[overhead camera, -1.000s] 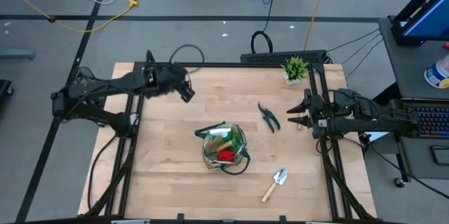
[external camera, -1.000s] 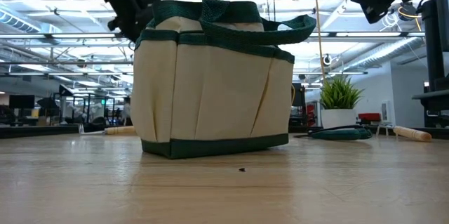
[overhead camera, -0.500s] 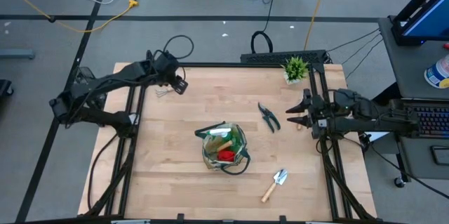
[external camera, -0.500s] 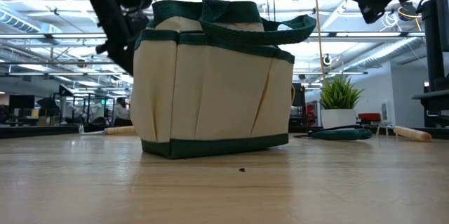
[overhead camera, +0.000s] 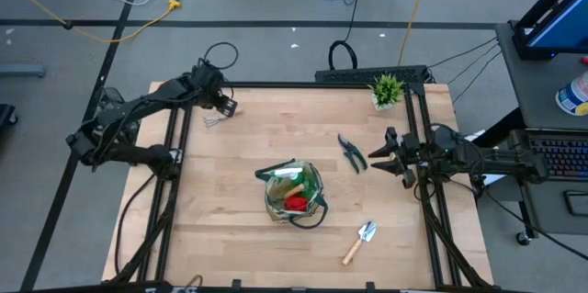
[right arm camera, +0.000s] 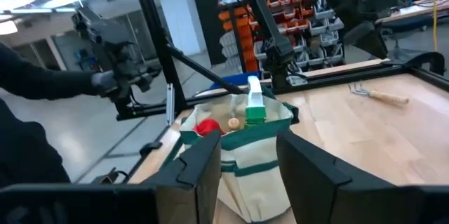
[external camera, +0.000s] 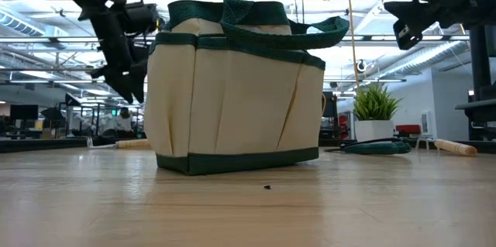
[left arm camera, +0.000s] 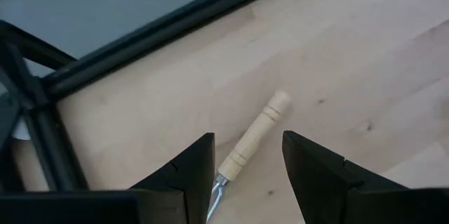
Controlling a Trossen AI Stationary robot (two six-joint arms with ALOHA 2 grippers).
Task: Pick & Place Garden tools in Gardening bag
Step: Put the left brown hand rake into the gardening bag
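Note:
The beige gardening bag [overhead camera: 294, 192] with green trim stands mid-table; a red glove [right arm camera: 205, 127], a green-white item [right arm camera: 254, 104] and a wooden handle stick out of its open top. The mini rake [left arm camera: 256, 136] lies flat near the table's far left corner. My left gripper [left arm camera: 248, 161] hangs open above the rake, one finger on either side of its wooden handle, not touching. The pruning shears [overhead camera: 351, 152] lie right of the bag and a trowel [overhead camera: 360, 241] lies at the near right. My right gripper [overhead camera: 378, 159] is open and level by the right edge, pointing at the bag.
A small potted plant [overhead camera: 387, 89] stands at the far right corner. The black table frame [left arm camera: 140, 38] runs just beyond the rake. Bare wood lies left of and in front of the bag. A person's dark sleeve [right arm camera: 42, 83] shows beyond the table.
My left gripper has moved a little further toward the table's far left corner and come down over the rake, rolling somewhat. My right gripper has sunk a little and reached slightly toward the table's left. Neither has changed its opening; no tool has moved.

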